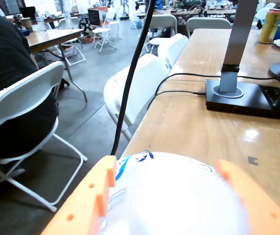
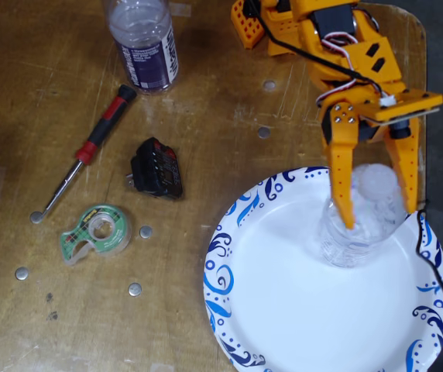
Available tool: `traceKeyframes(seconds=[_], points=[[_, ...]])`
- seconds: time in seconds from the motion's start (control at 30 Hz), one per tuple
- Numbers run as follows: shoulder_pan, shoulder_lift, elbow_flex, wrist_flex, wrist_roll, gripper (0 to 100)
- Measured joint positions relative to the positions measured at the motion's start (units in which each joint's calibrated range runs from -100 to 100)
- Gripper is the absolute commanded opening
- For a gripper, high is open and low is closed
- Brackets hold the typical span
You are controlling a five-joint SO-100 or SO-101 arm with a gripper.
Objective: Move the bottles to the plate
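Fixed view shows the small crinkly bottle (image 2: 358, 225) standing upright on the paper plate (image 2: 283, 294), between the two orange fingers (image 2: 344, 186) of the gripper (image 2: 380, 221), which flank its sides with the jaws spread about as wide as the bottle; whether they press it I cannot tell. Farther up the table lie one tape dispenser (image 2: 96, 232), one black adapter (image 2: 156, 167) and one screwdriver (image 2: 90, 147). Farthest stands the second bottle, the vitaminwater bottle (image 2: 144, 46), well apart from the plate. Wrist view shows the plate's rim (image 1: 140, 159) between blurred orange fingers (image 1: 86, 205).

Bench (image 2: 20, 46), scuffed wood: red-and-black screwdriver (image 2: 90, 147); black adapter (image 2: 157, 167); green tape dispenser (image 2: 95, 232). Wrist view: white folding chairs (image 1: 27, 105), black lamp base (image 1: 250, 98), yellow can (image 1: 270, 25).
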Motion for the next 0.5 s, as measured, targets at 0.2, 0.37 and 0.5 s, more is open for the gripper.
traceKeyframes(seconds=[0.2,0.37,0.5], points=[[-1.55,0.00,0.00,-0.09,0.00,33],[-3.65,0.00,-0.99,-0.09,-0.63,37],[-3.65,0.00,-2.25,-0.09,-1.72,40]])
